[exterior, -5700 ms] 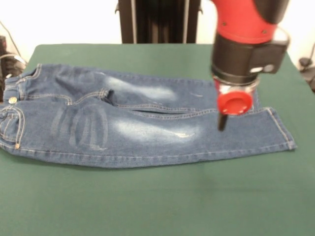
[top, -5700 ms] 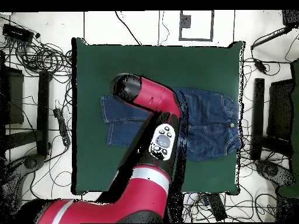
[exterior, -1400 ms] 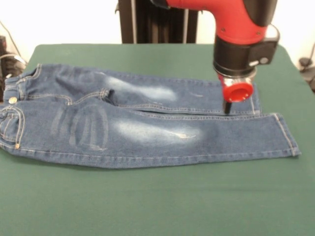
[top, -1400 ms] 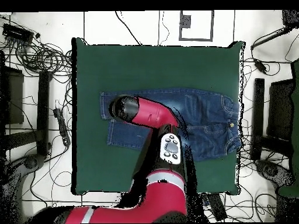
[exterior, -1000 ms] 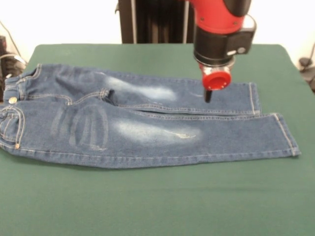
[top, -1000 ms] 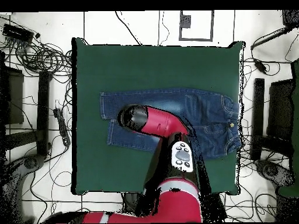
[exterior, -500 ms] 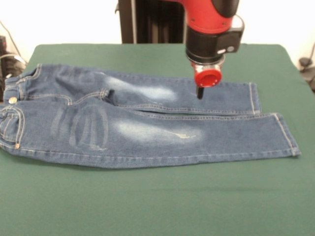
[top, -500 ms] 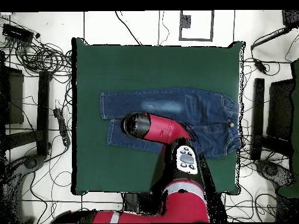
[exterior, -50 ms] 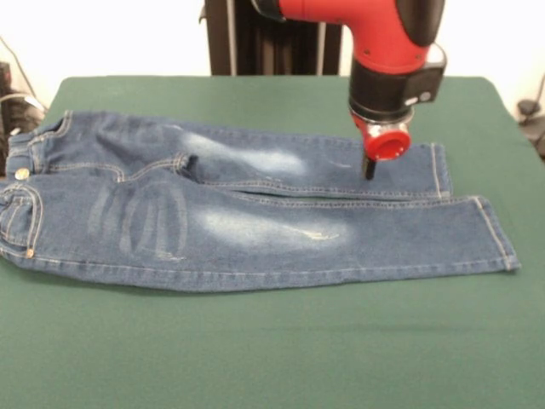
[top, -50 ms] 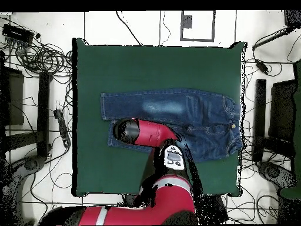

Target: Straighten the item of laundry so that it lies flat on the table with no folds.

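Note:
The item of laundry, a small pair of blue jeans (exterior, -50 ms: 247, 217), lies spread on the green table (exterior, -50 ms: 272, 349). Its waistband is at the left and both legs run to the right, side by side. There is a small crease near the crotch (exterior, -50 ms: 183, 162). My gripper (exterior, -50 ms: 370, 168) hangs just above the far leg, close to its hem, with only a dark tip showing under the red wrist cap. In the overhead view the jeans (top, -50 ms: 200, 115) have the waistband at the right, and the red arm (top, -50 ms: 138, 130) covers part of the lower leg and hides the gripper.
Cables and black equipment (top, -50 ms: 35, 53) lie on the floor around the table (top, -50 ms: 159, 65). The waistband reaches close to the table's left edge in the front view, where more cables (exterior, -50 ms: 13, 102) sit.
The gripper has swung back toward the hem end of the far leg after moving toward the middle of the jeans. The jeans have not shifted in the last second.

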Tool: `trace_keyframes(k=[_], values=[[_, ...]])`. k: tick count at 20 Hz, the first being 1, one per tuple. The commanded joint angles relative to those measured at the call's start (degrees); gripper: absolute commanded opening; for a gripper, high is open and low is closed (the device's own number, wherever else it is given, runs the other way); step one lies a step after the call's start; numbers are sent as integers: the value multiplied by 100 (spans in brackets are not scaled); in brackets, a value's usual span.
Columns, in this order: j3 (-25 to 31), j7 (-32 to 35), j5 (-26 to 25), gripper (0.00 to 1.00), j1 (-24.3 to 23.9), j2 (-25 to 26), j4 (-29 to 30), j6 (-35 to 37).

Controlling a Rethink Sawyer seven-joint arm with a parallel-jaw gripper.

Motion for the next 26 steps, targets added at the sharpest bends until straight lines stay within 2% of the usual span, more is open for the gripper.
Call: trace_keyframes(k=[1, 4, 7, 10, 17, 21, 26], values=[[567, 368, 213, 0, 353, 770, -223, -322], [541, 470, 331, 0, 456, 837, -353, -246], [807, 474, 457, 0, 335, 826, -311, -510], [737, 679, 603, 0, 517, 724, -373, -334], [471, 1195, 1016, 0, 962, 244, -440, 620], [331, 1422, 1312, 0, 1245, -101, -318, 902], [-41, 1571, 1528, 0, 1612, -256, -339, 1248]])
